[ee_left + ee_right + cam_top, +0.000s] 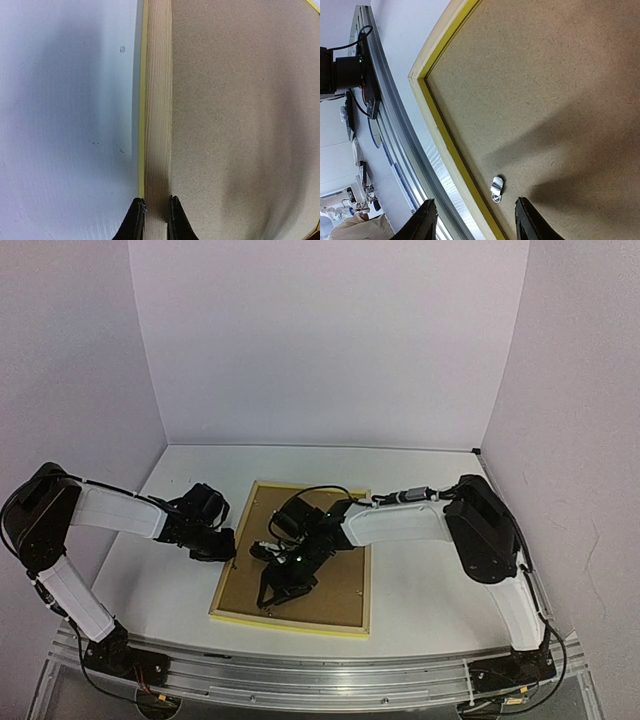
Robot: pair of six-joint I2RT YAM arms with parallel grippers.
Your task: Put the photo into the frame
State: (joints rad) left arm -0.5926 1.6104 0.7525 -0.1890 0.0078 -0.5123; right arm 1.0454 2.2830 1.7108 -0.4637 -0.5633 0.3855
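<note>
The frame [290,621] lies face down on the white table, its thin yellow border around a brown backing board [345,575]. My left gripper [225,545] is shut on the frame's left side rail. The left wrist view shows the pale wood rail [158,100] pinched between the black fingertips of that gripper [156,216]. My right gripper [280,590] hovers open over the board near the frame's front edge. In the right wrist view a small metal clip [496,188] on the board [545,75] lies between the spread fingers of this gripper [475,222]. The photo is hidden.
An aluminium rail [320,675] runs along the table's near edge, close to the frame's front side [440,132]. White walls enclose the table [420,470] on the left, back and right.
</note>
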